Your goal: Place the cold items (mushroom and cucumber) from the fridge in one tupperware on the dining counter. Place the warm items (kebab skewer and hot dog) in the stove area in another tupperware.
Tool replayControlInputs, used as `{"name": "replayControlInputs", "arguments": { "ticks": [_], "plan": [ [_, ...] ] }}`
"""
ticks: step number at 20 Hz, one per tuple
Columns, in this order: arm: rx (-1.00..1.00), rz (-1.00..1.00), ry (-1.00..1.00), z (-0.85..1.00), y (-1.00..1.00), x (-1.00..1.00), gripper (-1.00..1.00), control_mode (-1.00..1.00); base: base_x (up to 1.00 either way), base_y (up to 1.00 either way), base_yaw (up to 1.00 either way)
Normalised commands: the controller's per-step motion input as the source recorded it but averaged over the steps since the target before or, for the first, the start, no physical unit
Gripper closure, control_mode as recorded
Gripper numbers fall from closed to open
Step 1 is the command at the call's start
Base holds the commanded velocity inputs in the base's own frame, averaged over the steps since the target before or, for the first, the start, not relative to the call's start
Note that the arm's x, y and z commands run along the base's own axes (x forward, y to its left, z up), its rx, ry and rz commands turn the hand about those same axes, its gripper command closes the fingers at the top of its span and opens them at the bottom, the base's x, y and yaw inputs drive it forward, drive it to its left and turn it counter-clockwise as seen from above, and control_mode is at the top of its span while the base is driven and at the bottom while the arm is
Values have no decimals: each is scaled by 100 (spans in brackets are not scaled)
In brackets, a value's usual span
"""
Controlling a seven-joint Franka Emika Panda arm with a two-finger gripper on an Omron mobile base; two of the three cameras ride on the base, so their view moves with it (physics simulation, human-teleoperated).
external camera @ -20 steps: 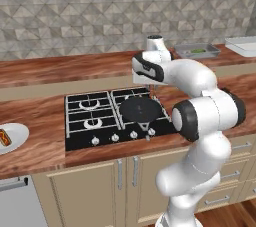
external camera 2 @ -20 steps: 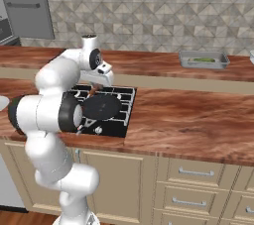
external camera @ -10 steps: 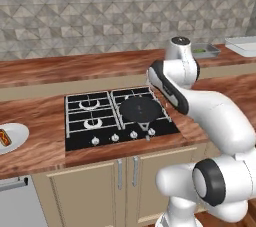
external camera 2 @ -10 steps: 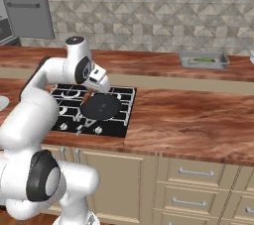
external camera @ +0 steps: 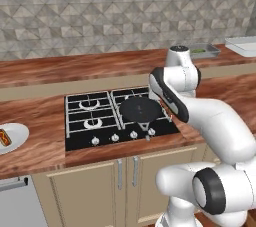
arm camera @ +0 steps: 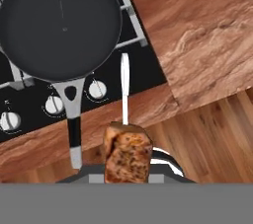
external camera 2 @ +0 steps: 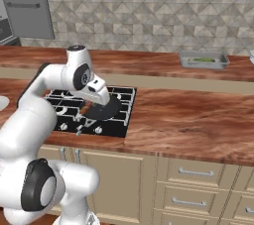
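Swinging rightward since before, our tool [arm camera: 127, 168] stays clamped on the kebab skewer [arm camera: 126, 144] near the pan [arm camera: 59, 20]; jerky swings could loosen it.

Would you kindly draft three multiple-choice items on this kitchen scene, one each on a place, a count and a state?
1. Where does the black pan sit?
A on the stovetop
B in the grey tray
C on the floor

2. How many control knobs line the stovetop's front edge in the left base view?
A two
B four
C seven

3. What is the gripper doing?
A open, holding nothing
B shut on the kebab skewer
C gripping the pan handle

A: pan rests on a burner.
B: four knobs.
C wrong; B: meat chunk sits between the fingers.
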Motion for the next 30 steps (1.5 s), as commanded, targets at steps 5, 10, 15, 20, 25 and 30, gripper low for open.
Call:
{"name": "replayControlInputs", "arguments": {
  "ticks": [5,10,15,20,25,30],
  "plan": [
    [3,0,0,-18,-13,-37,100,-100,0,0,0],
    [0,0,0,-3,-7,-62,100,-100,0,0,0],
    [0,0,0,0,-3,-11,100,100,-36,-40,-1],
    [0,0,0,0,0,0,100,100,-53,-96,-7],
    [0,0,0,0,0,0,100,100,22,-100,-1],
    [0,0,0,0,0,0,100,100,17,-100,0]
  ]
}}
